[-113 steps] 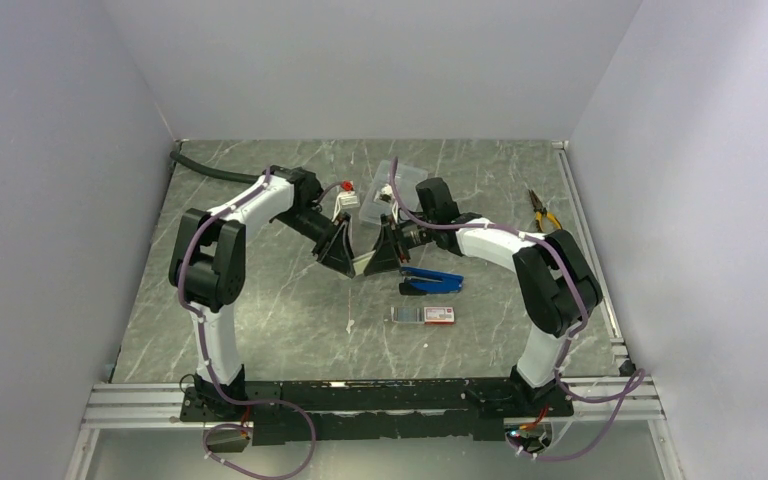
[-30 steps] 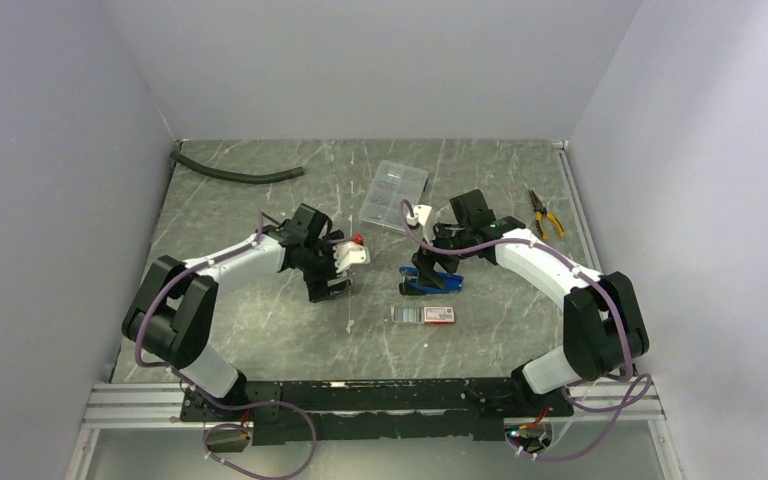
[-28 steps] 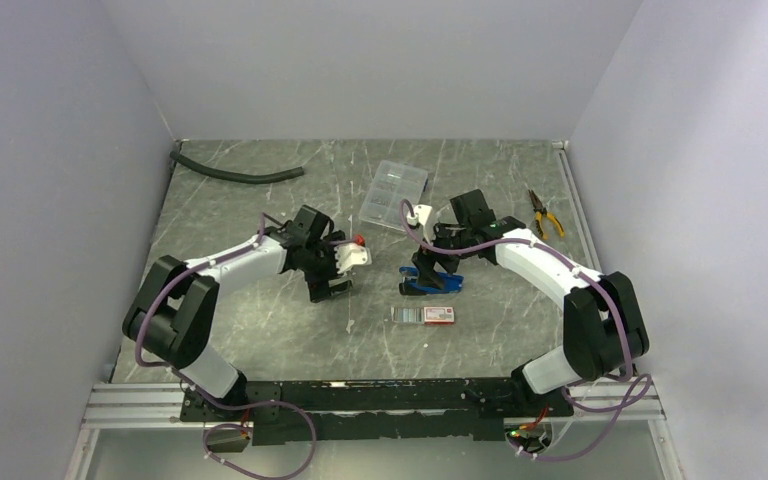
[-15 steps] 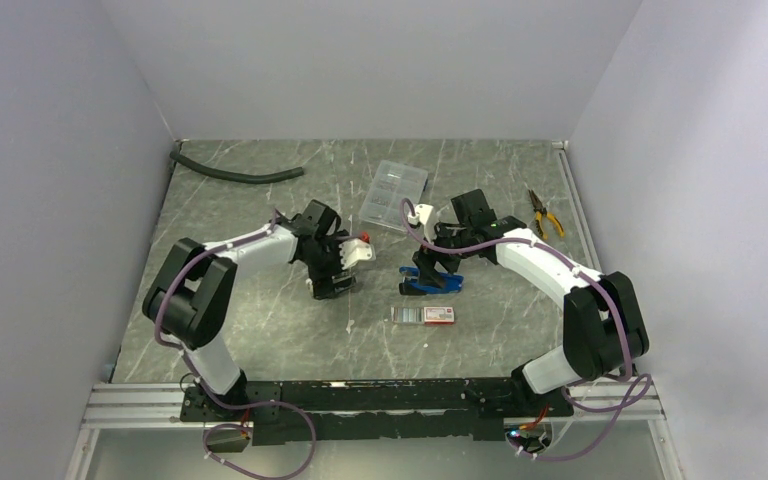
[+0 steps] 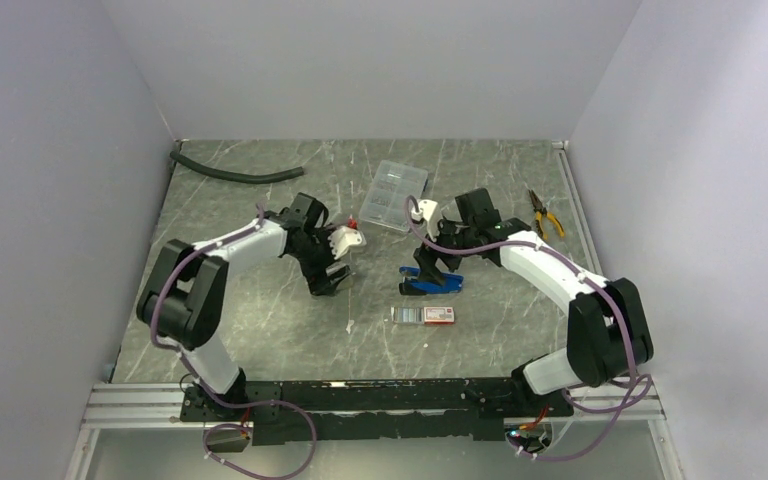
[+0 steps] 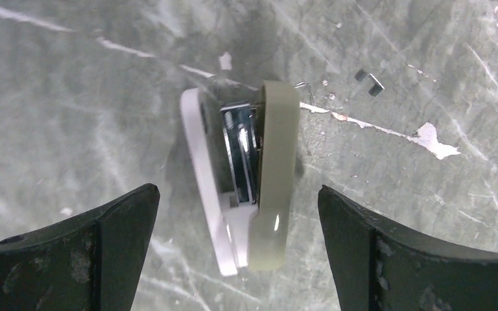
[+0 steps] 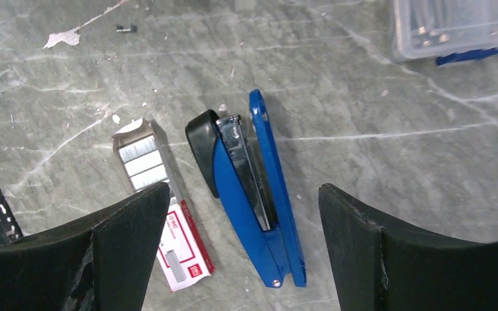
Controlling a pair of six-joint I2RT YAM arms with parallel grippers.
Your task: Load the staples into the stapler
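Right gripper [image 7: 241,194] is wide open and empty. In its wrist view the blue stapler [image 7: 249,214] sits between the two fingers, touching neither. It lies on its side near the middle of the counter [image 5: 260,320], hinged open, with the dark magazine showing.

The staples [image 7: 141,159] are just beside it, towards the near edge: silvery strips in a grey tray pulled out of a small white box [image 7: 185,249] with a red end. There's red print on the box, too small to read.

Left gripper [image 6: 237,194] is spread wide too, holding nothing. A white stapler [image 6: 269,175] with a beige top lies on its side between its fingers, clear of both.

A clear compartment case [image 5: 393,195] is off towards the far edge.
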